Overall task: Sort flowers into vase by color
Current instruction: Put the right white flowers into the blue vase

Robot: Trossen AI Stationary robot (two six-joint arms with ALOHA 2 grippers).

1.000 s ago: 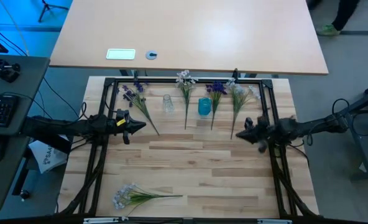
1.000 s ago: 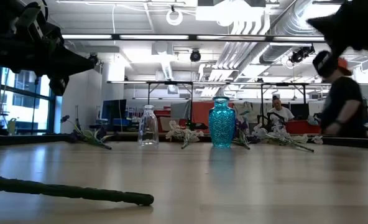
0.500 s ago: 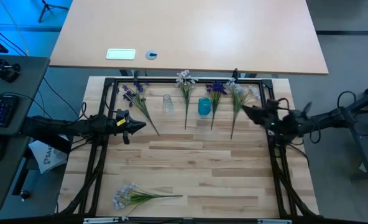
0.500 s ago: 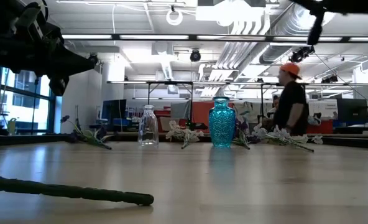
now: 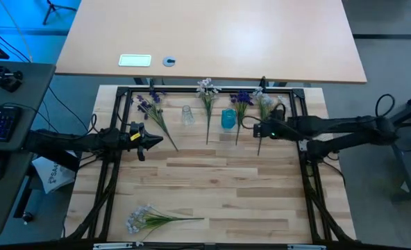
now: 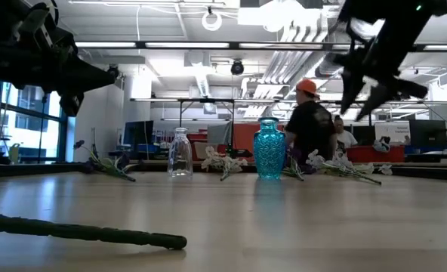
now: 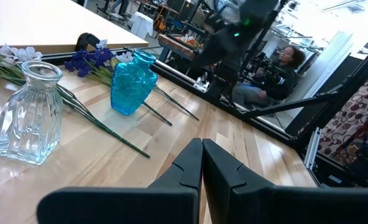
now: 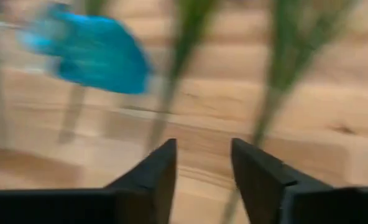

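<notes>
Four flowers (image 5: 207, 111) lie in a row by the blue vase (image 5: 228, 119) at the far side of the tabletop (image 5: 219, 187); another sprig (image 5: 153, 219) lies well away, near the front. Right gripper (image 5: 255, 129) hangs just beside the blue vase, jaws apart. Left gripper (image 5: 171, 144) waits farther off, past the clear vase (image 5: 187, 115), jaws together.

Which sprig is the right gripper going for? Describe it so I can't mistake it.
Start at the blue vase near the table's far edge. Two sprigs lie on its right-arm side: a purple sprig, then the pale-blossomed sprig. The open right gripper hovers over that outermost pale one's stem.
</notes>
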